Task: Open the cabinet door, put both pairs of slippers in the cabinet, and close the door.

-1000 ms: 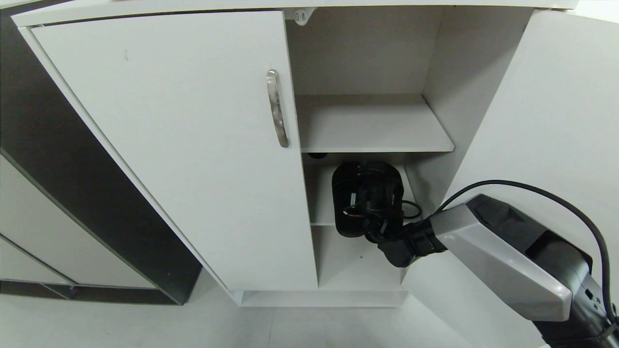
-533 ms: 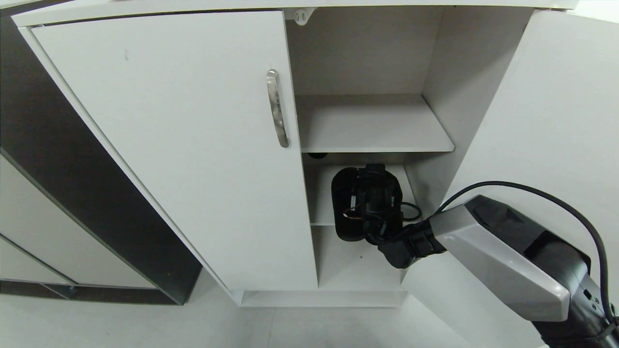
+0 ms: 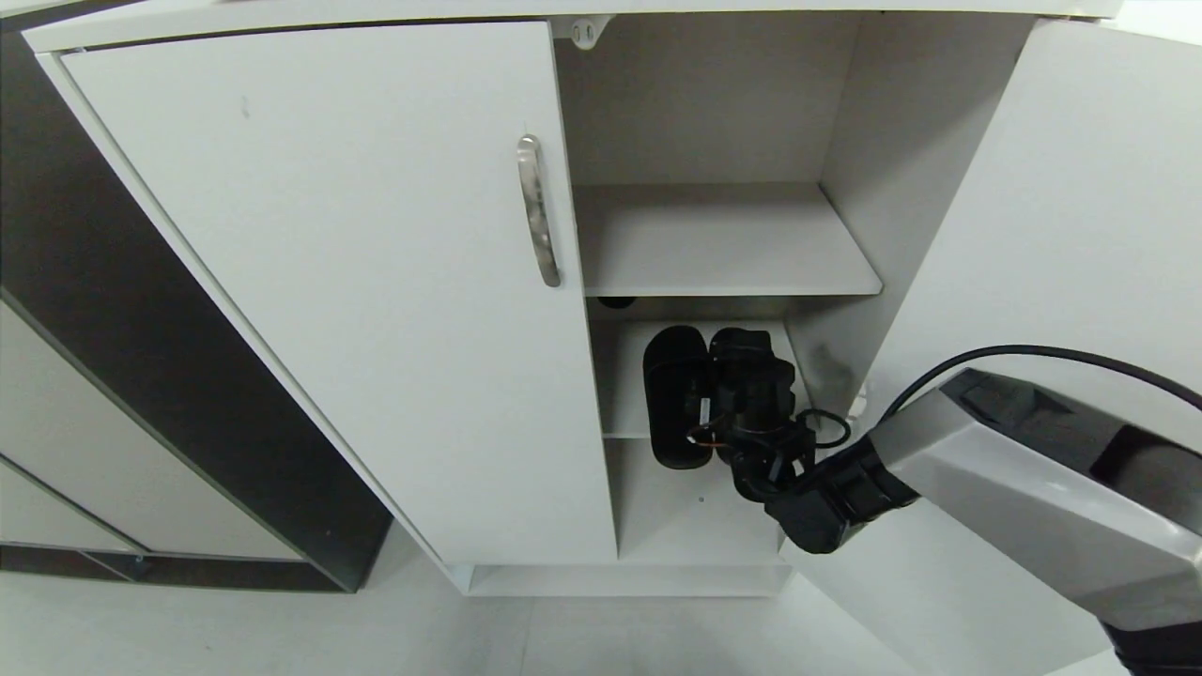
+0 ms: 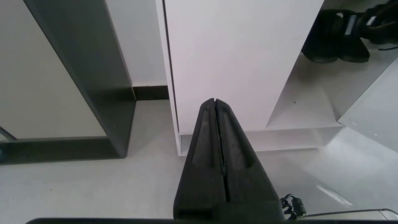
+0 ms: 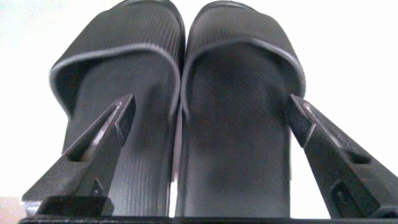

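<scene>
The right claw (image 5: 209, 106) has just let go of the black slippers (image 3: 676, 394): a second ago it held them up over the middle shelf (image 3: 622, 385), and now the pair lies flat on that shelf, side by side and touching, heels toward the front edge. The claw's fingers (image 5: 99, 143) stand spread wide, one on each side of the pair, released, and the right arm has dropped and drawn back a little toward the opening. By my judgement this pair is placed, and the arm needs only to back straight out without catching a heel. The cabinet holds just this one pair, so the second pair and the closing of the door are left to do. The left claw (image 4: 214, 107) is clenched on nothing and is held still well above the floor (image 4: 93, 180), back from the cabinet. The right door (image 3: 1080, 188) stands swung open; the left door (image 3: 329, 282) with its metal handle (image 3: 538, 211) is closed. The upper shelf (image 3: 723, 244) is bare white board. The floor is pale and smooth, and a dark panel (image 3: 141, 329) flanks the cabinet on the left.
</scene>
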Tool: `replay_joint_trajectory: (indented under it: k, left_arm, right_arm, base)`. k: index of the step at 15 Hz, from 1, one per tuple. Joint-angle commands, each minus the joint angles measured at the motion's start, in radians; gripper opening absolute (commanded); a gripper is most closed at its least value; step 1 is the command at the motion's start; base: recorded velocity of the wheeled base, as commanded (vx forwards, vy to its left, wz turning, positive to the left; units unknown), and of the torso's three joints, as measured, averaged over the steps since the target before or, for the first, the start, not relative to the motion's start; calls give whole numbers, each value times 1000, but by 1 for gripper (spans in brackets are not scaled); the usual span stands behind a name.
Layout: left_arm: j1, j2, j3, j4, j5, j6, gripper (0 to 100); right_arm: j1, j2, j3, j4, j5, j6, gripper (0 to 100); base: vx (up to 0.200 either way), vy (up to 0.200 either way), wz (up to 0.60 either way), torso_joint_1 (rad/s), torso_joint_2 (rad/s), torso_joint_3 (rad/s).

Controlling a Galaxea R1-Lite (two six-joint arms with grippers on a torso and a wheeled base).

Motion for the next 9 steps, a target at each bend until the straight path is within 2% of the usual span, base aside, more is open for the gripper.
replay_joint_trajectory:
  k: [1,2,5,9]
  left_arm:
    - [0,2,0,0,-1,0,0]
    - [0,2,0,0,0,0,0]
    - [0,2,0,0,0,0,0]
    - [0,2,0,0,-1,0,0]
  right_arm:
    - [35,-130,183,-79,0,0,100]
    - [62,-186,297,-131,0,0,100]
    - [130,-277,493,-217,3,0,100]
    - [151,-288,524,-226,4,-2,100]
  base:
    - [0,0,0,0,0,0]
    - [0,0,0,0,0,0]
    - [0,0,0,0,0,0]
    - [-200,0,0,2,0,1]
